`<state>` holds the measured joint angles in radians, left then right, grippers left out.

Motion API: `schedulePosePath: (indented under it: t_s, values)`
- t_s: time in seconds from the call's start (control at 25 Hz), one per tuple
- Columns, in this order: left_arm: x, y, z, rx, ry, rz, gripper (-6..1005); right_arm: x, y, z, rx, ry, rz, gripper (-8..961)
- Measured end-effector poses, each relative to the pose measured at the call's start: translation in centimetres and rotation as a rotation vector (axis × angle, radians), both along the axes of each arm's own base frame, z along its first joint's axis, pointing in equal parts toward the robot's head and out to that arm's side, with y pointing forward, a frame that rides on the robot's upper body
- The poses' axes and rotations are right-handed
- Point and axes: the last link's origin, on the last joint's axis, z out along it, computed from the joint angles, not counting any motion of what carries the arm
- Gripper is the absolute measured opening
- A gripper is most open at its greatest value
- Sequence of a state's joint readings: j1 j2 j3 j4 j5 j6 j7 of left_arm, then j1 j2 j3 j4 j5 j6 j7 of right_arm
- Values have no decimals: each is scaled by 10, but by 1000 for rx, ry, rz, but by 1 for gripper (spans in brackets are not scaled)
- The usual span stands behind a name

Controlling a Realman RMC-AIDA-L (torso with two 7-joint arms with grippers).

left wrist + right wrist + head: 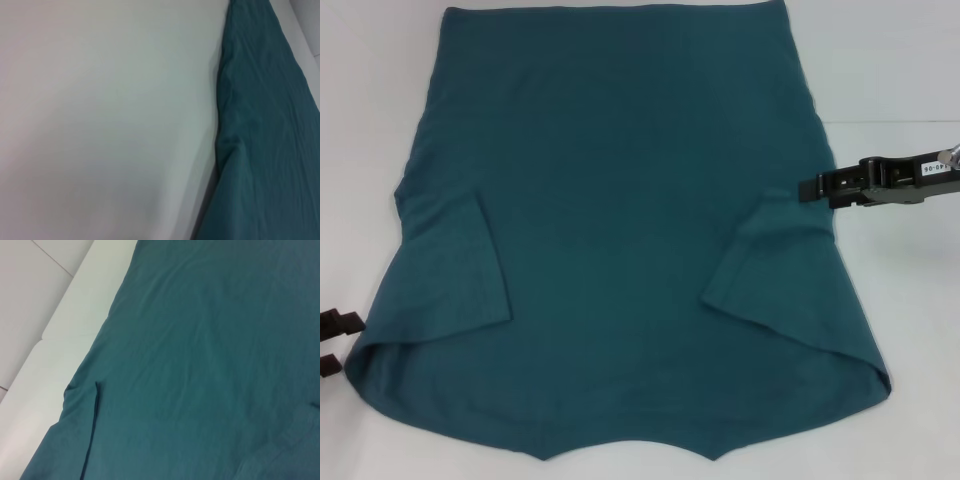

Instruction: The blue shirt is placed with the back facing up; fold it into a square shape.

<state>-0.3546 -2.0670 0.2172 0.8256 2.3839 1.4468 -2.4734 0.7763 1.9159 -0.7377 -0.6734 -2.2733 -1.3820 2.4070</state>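
Observation:
The blue shirt (pixel 620 220) lies flat on the white table, plain side up, with both short sleeves folded inward onto the body. Its collar end is nearest me and its hem is at the far edge. My right gripper (pixel 803 188) reaches in from the right and its tip hovers over the shirt's right edge, just above the folded right sleeve (pixel 770 255). My left gripper (pixel 332 343) sits open at the near left, just off the shirt's lower left corner, with nothing between its fingers. The left wrist view shows the shirt's edge (pixel 265 125), and the right wrist view shows a sleeve seam (pixel 92 430).
The white table (pixel 900 330) shows bare on both sides of the shirt. The left folded sleeve (pixel 455 265) lies on the body. The table's far edge and pale floor (pixel 30 285) appear in the right wrist view.

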Motion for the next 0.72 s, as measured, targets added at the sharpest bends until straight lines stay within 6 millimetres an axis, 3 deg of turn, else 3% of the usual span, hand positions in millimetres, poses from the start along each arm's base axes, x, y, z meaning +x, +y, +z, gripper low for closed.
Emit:
schedulePosePath:
  t_s: [0.4, 0.72]
  values:
    - [2, 0, -11, -34, -13, -13, 765, 2, -1, 0, 1, 2, -4, 668]
    - [14, 12, -26, -88, -22, -54, 765, 2, -1, 0, 2, 1, -2, 668]
